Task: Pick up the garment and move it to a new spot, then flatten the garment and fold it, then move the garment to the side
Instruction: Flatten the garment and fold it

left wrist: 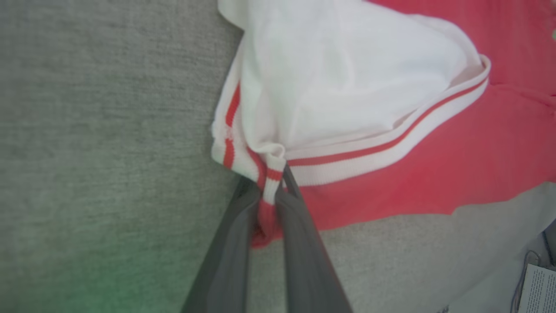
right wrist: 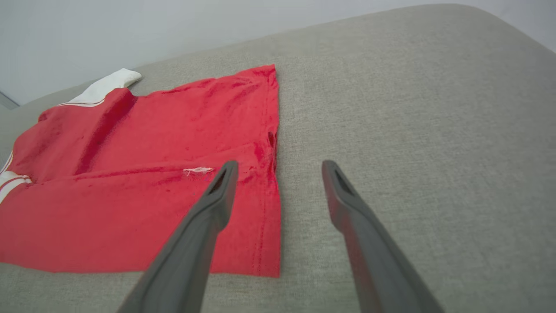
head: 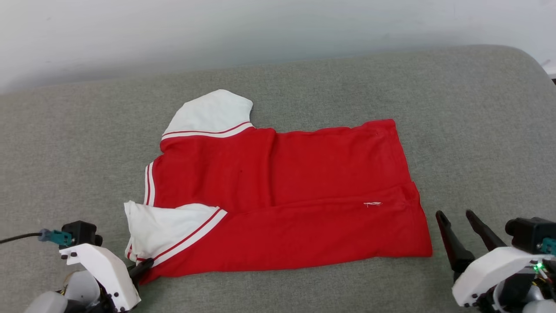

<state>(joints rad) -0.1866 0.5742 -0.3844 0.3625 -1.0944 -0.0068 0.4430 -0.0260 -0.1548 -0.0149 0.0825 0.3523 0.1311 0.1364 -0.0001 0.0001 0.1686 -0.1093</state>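
Observation:
The garment (head: 286,195) lies spread on the grey cushion, plain red side up, with its white sleeves to the left and its hem to the right. My left gripper (head: 145,265) is at its near left corner. In the left wrist view the two dark fingers pinch the striped cuff of the near sleeve (left wrist: 269,178), so the left gripper (left wrist: 271,191) is shut on the garment (left wrist: 391,165). My right gripper (head: 454,217) stands open just right of the hem, above the cushion. In the right wrist view the right gripper (right wrist: 280,167) has nothing between its open fingers.
A wide grey fabric cushion (head: 478,130) bears everything, with a pale wall (head: 260,30) behind it. The cushion's rounded corner is at the far right. A printed paper (left wrist: 536,289) shows beyond the cushion's edge in the left wrist view.

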